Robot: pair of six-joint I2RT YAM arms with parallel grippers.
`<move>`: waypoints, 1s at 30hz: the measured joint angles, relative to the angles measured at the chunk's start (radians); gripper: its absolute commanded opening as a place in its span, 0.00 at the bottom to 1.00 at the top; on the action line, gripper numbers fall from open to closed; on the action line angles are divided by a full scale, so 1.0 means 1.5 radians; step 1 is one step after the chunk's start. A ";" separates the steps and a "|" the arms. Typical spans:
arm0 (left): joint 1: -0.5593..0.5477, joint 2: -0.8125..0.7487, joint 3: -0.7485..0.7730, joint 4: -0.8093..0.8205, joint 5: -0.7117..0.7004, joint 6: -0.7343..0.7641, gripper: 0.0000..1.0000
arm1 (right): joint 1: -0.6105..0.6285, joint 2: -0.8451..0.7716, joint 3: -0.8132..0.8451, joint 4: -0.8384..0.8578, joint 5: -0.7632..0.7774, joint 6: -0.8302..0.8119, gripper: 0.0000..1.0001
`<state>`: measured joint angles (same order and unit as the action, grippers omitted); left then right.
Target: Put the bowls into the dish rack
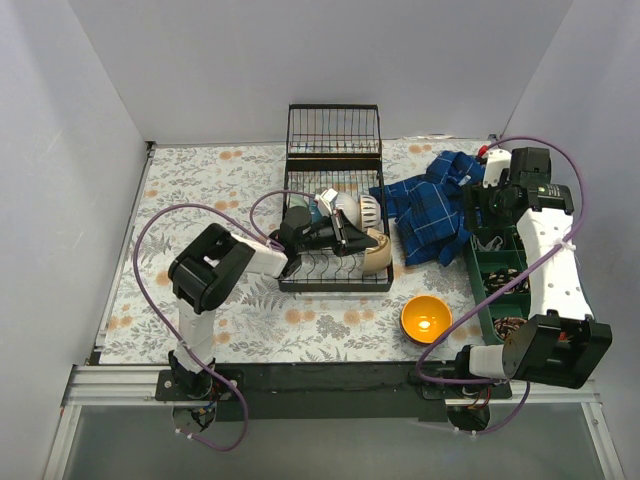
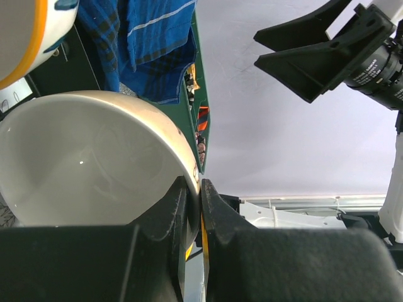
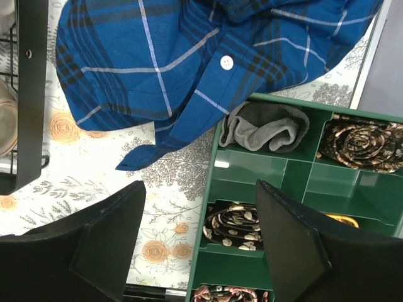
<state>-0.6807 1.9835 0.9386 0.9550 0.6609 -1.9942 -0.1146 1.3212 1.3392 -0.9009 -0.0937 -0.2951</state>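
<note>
The left hand (image 2: 200,192), clamped on the rim of the cream bowl (image 2: 88,157) over the dish rack (image 1: 335,140) mid-desk, should ease it upright between the tines (image 1: 330,268) before letting go, while the right hand (image 3: 200,214) hovers, fingers apart, at the right edge.

The dish rack (image 1: 335,130) is black wire and rectangular, standing mid-frame on the bench (image 1: 200,200) in the top view. It has a taller upright wire section at its far end and rows of curved tines in the lower near part. A white bowl (image 1: 346,206) and a patterned white bowl (image 1: 369,209) stand on edge among the tines, just beside each other. A cream bowl (image 1: 377,252) tilts at the rack's right side, its rim pinched between the fingers of the left gripper (image 2: 198,189). An orange bowl (image 1: 426,318) sits upright on the bench at the rack's lower right, apart from it.
</note>
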 measured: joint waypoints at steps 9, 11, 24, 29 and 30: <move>-0.002 0.005 -0.002 0.038 -0.001 0.000 0.00 | 0.000 -0.003 -0.020 -0.004 0.004 -0.001 0.78; -0.003 -0.001 -0.015 0.050 -0.010 0.000 0.00 | 0.000 -0.004 -0.023 -0.004 0.004 -0.001 0.78; -0.015 0.012 -0.005 0.107 -0.022 -0.002 0.00 | 0.000 -0.005 -0.029 -0.007 0.009 -0.004 0.78; -0.019 0.039 0.008 0.157 -0.028 -0.003 0.00 | 0.000 -0.004 -0.029 -0.007 0.013 -0.010 0.78; -0.019 0.043 0.008 0.164 -0.030 -0.003 0.00 | 0.000 -0.004 -0.029 -0.008 0.013 -0.011 0.78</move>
<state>-0.7094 2.0487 0.9504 1.2007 0.6163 -1.9980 -0.1146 1.3159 1.2957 -0.9123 -0.0734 -0.3122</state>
